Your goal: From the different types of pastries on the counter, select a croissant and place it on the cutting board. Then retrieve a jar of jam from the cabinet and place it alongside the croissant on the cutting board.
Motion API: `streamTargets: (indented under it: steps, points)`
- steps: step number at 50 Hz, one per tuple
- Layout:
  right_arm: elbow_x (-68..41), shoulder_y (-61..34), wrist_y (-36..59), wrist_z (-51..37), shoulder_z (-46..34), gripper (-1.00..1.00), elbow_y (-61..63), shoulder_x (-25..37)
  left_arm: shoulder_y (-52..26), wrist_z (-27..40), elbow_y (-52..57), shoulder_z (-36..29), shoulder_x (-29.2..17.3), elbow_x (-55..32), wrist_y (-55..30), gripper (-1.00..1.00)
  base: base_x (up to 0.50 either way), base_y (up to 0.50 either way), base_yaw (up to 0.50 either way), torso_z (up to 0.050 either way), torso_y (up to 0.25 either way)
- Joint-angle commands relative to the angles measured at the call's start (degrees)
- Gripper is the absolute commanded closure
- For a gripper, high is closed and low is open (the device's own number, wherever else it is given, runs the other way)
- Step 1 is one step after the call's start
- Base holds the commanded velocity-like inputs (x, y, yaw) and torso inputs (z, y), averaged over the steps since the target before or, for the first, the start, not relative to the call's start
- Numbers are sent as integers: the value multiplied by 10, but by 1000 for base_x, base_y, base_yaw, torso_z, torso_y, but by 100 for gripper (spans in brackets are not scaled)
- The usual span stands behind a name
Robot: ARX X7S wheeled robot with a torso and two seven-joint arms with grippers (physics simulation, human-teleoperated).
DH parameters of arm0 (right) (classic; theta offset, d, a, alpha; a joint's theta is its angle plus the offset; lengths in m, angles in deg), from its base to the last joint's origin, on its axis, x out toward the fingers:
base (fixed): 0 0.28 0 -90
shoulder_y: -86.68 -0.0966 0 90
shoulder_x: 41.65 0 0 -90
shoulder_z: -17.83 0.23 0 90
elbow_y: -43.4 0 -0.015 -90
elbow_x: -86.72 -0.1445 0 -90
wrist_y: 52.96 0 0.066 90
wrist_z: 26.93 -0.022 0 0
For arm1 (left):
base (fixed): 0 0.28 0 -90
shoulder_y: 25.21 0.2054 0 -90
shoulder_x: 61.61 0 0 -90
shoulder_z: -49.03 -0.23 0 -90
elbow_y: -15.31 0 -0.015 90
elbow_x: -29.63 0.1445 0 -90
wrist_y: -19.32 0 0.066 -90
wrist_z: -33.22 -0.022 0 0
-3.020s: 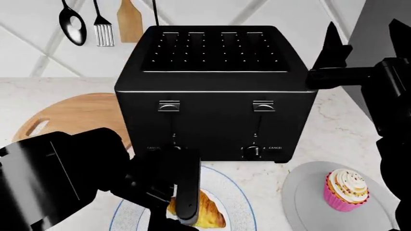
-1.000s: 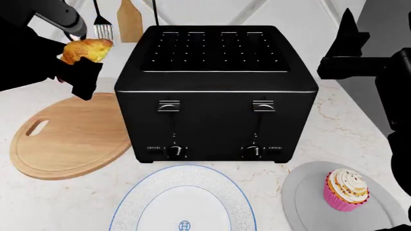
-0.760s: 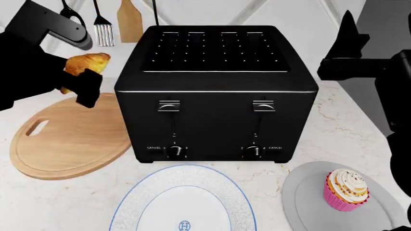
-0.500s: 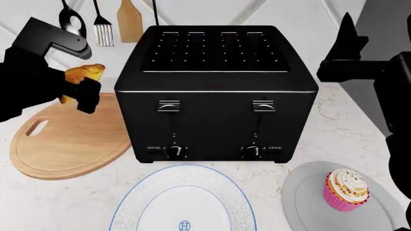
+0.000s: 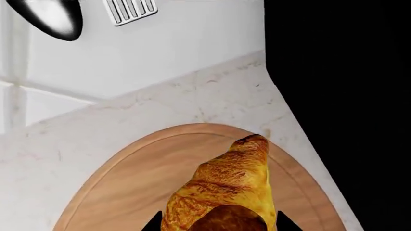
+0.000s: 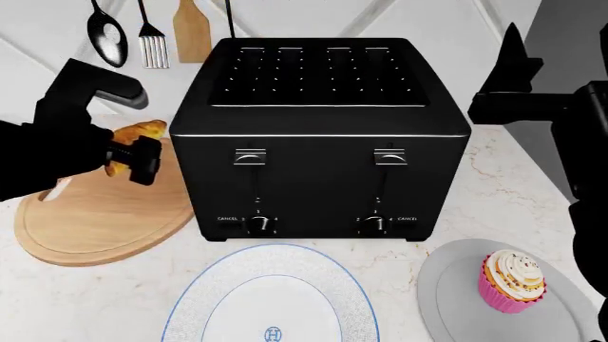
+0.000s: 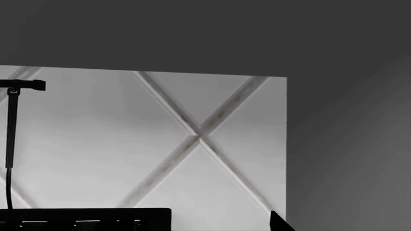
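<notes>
My left gripper (image 6: 133, 153) is shut on the golden-brown croissant (image 6: 142, 132) and holds it just above the far edge of the round wooden cutting board (image 6: 105, 214), close to the toaster's left side. In the left wrist view the croissant (image 5: 224, 185) sits between the two fingertips, with the board (image 5: 122, 197) below it. My right gripper (image 6: 508, 71) hangs high at the right of the toaster, empty, jaws apart; one fingertip (image 7: 280, 224) shows in its wrist view. The cupcake (image 6: 513, 279) stands on the grey plate (image 6: 451, 299). The jar of jam is out of view.
A large black toaster (image 6: 318, 135) stands mid-counter (image 6: 503, 206), right beside the board. An empty blue-rimmed plate (image 6: 270, 299) lies in front of it. Utensils (image 6: 142, 35) hang on the wall behind. A dark grey panel (image 6: 570, 28) rises at the far right.
My left gripper lifted the croissant off the blue-rimmed plate, carried it up to the left, and has lowered it over the last second toward the cutting board. The right arm barely moved.
</notes>
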Motion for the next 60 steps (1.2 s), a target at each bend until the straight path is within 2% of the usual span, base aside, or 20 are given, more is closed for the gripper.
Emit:
streamTargets:
  steps: [1, 24, 25, 43, 60]
  points:
    - [-3, 2, -2, -3, 1, -100, -1, 1, 11, 3, -26, -3, 8, 3, 16, 100, 0, 0, 0, 0, 0]
    - [-8, 12, -14, -6, 1, -100, -6, 5, 34, -12, -51, -18, 12, 8, 47, 100, 0, 0, 0, 0, 0]
    - [-8, 14, -16, -6, 1, -100, -7, 5, 34, -13, -52, -18, 11, 8, 47, -100, 0, 0, 0, 0, 0]
    - [-14, 15, -15, -11, 4, -100, -6, 7, 26, 10, -54, 2, 0, 4, 28, -100, 0, 0, 0, 0, 0]
    - [-26, -3, 6, -18, 11, -100, 1, 10, -18, 36, 33, 54, -17, -40, -26, -100, 0, 0, 0, 0, 0]
